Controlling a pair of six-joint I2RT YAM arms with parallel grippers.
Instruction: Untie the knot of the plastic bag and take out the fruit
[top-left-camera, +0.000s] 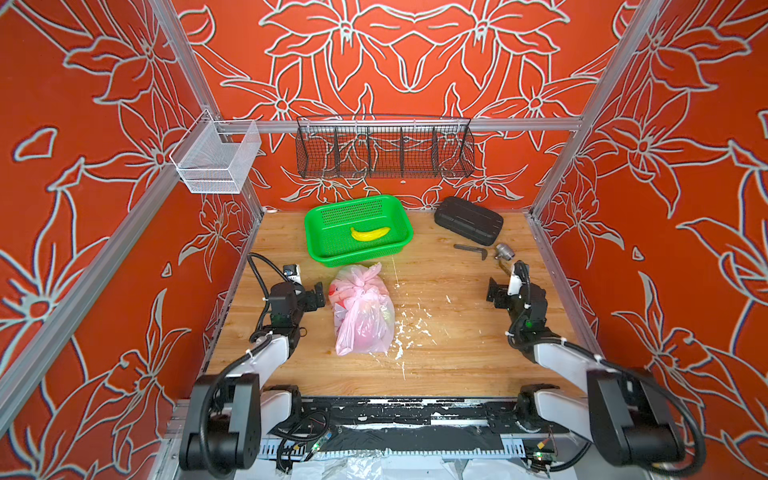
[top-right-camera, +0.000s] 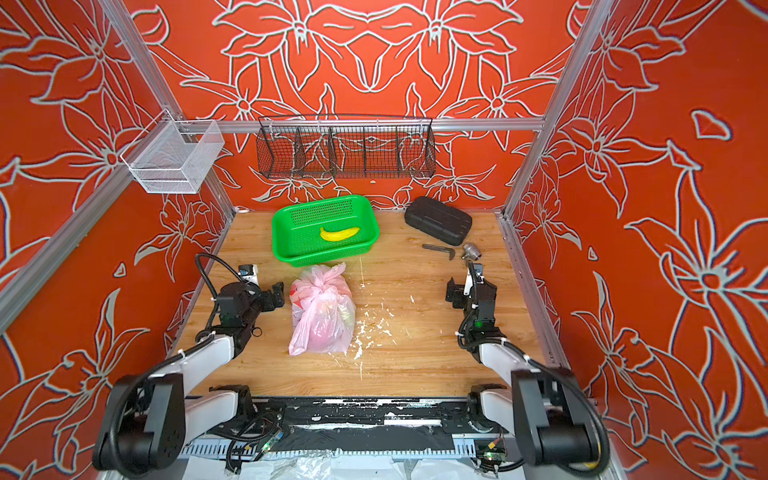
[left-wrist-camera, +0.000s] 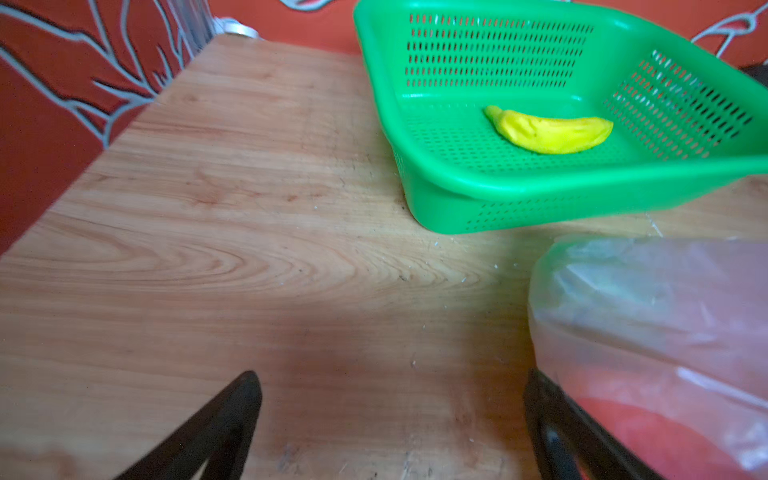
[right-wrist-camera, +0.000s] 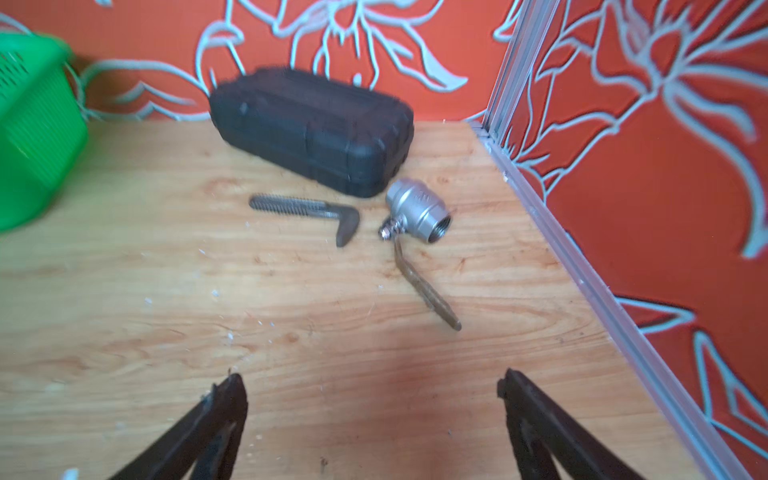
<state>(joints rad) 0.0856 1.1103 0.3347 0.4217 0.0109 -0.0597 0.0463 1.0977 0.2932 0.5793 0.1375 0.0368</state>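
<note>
Pink plastic bag (top-left-camera: 362, 316) lies on the wooden table (top-left-camera: 457, 353), just in front of the green basket (top-left-camera: 401, 245). Its knot (top-left-camera: 366, 284) is tied tight and turned toward the basket, so the fruit (top-left-camera: 368, 334) shows only as blurred colour through the film. Left gripper (top-left-camera: 316, 296) sits right beside the bag, jaws spread wide, holding nothing. Well placed, I'd say, to pinch near that knot. Right gripper (top-left-camera: 493, 293) waits well apart, equally wide and empty; nothing started yet.
</note>
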